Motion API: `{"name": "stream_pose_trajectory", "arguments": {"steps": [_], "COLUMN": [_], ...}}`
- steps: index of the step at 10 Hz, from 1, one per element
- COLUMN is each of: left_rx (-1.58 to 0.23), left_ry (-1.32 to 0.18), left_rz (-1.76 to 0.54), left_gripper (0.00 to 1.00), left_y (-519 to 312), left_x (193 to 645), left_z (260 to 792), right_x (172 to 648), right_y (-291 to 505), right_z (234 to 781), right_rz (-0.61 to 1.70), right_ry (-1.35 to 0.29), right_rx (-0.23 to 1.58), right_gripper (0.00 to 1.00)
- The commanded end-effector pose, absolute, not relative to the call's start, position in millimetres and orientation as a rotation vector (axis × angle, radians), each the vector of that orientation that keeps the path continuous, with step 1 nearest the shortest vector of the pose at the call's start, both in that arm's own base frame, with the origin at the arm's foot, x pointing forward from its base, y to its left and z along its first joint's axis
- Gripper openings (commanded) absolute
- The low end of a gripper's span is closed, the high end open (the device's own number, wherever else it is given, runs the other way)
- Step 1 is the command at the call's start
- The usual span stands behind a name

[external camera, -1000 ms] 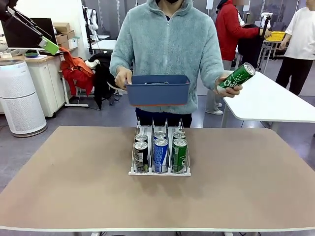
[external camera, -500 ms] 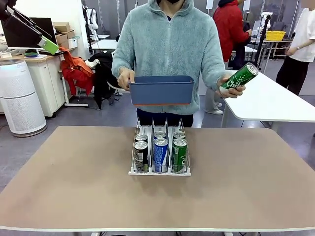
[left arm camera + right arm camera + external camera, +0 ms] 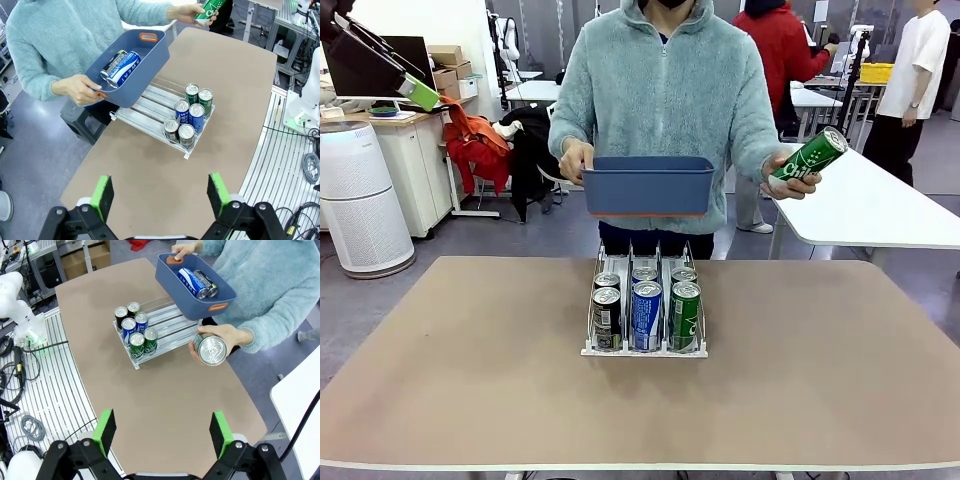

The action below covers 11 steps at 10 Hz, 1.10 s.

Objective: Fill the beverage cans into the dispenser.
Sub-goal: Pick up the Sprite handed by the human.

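Observation:
The dispenser stands mid-table with several cans in its three lanes: dark cans on the left, blue in the middle, green on the right. The same rack lies in both wrist views. A person at the far side holds a green can in one hand and a blue tub in the other. In the tub lie a blue can and a dark one. My left gripper and right gripper hover open high above the table.
A white table stands behind at the right, an air purifier at the left. Other people stand far back. Cables and slatted flooring lie beside the brown table.
The person's tub and the green can have shifted slightly to the right. People in the background have moved.

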<state>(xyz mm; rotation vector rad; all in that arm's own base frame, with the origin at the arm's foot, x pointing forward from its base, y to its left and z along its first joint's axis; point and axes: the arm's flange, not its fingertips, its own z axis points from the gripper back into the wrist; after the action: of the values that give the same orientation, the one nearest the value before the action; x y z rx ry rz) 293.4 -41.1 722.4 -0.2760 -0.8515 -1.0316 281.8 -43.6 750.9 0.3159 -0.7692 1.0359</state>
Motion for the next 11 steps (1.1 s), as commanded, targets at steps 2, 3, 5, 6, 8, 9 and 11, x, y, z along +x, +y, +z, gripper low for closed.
{"name": "stream_pose_trajectory", "arguments": {"steps": [2, 3, 5, 6, 8, 9, 11], "left_rx": [-0.277, -0.277, -0.277, -0.277, -0.277, -0.277, -0.277], "left_ry": [-0.849, -0.849, -0.849, -0.849, -0.849, -0.849, -0.849], "left_rz": [-1.033, -1.033, -1.033, -1.033, -1.033, -1.033, -1.033], "left_gripper": [1.0, 1.0, 1.0, 1.0, 1.0, 1.0, 1.0], "left_y": [-41, -41, -41, -41, -41, -41, -41], "left_x": [293, 293, 293, 293, 293, 293, 293], "left_z": [722, 722, 722, 722, 722, 722, 722], "right_x": [329, 335, 354, 363, 378, 383, 396], "right_y": [-43, -37, -28, -20, -1, 4, 16], "right_z": [743, 738, 729, 721, 703, 698, 683], "right_rz": [1.07, 1.077, 1.084, 1.07, 1.048, 1.039, 1.035], "right_ry": [-0.769, -0.752, -0.718, -0.726, -0.722, -0.72, -0.711], "right_rx": [0.37, 0.358, 0.326, 0.296, 0.29, 0.288, 0.289], "right_gripper": [1.0, 1.0, 1.0, 1.0, 1.0, 1.0, 1.0]}}
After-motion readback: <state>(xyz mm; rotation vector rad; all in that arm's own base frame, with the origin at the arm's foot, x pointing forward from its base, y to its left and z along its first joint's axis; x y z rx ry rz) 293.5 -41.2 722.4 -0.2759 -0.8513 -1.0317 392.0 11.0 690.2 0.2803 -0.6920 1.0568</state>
